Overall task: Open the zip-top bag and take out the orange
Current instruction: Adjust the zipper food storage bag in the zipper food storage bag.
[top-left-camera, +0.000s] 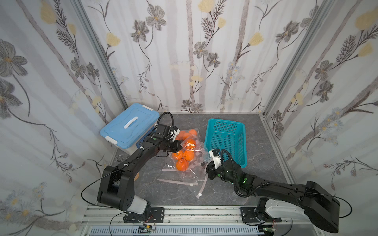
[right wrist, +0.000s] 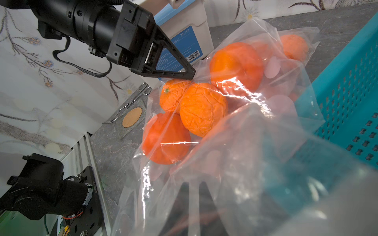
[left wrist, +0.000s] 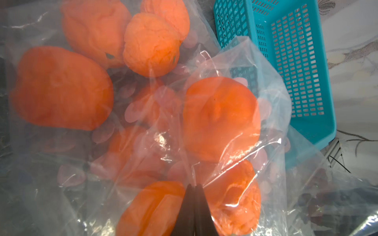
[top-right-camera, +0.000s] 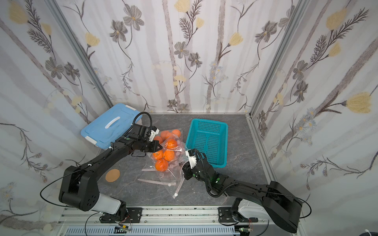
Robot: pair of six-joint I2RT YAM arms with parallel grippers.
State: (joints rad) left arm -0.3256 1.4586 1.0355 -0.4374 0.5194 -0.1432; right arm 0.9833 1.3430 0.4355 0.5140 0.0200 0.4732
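Observation:
A clear zip-top bag [top-left-camera: 193, 170] [top-right-camera: 173, 177] lies crumpled mid-table, with several oranges [top-left-camera: 181, 164] [top-right-camera: 169, 155] inside. My left gripper [top-left-camera: 181, 146] [top-right-camera: 160, 146] is over the bag's far part. Its jaws are shut, pinching the plastic film [left wrist: 204, 177] beside an orange [left wrist: 221, 116]. The same gripper's tip [right wrist: 191, 76] meets the bag's edge in the right wrist view. My right gripper [top-left-camera: 205, 163] [top-right-camera: 183, 166] is at the bag's right edge, shut on a fold of film with a pale strip. There I see its dark fingers [right wrist: 185, 196] only through the plastic.
A teal slotted basket [top-left-camera: 225, 122] [top-right-camera: 208, 122] stands just right of the bag, close to my right wrist. A blue lidded box [top-left-camera: 126, 126] [top-right-camera: 106, 124] sits at the back left, behind the left arm. A cork disc [top-right-camera: 112, 175] lies at the front left.

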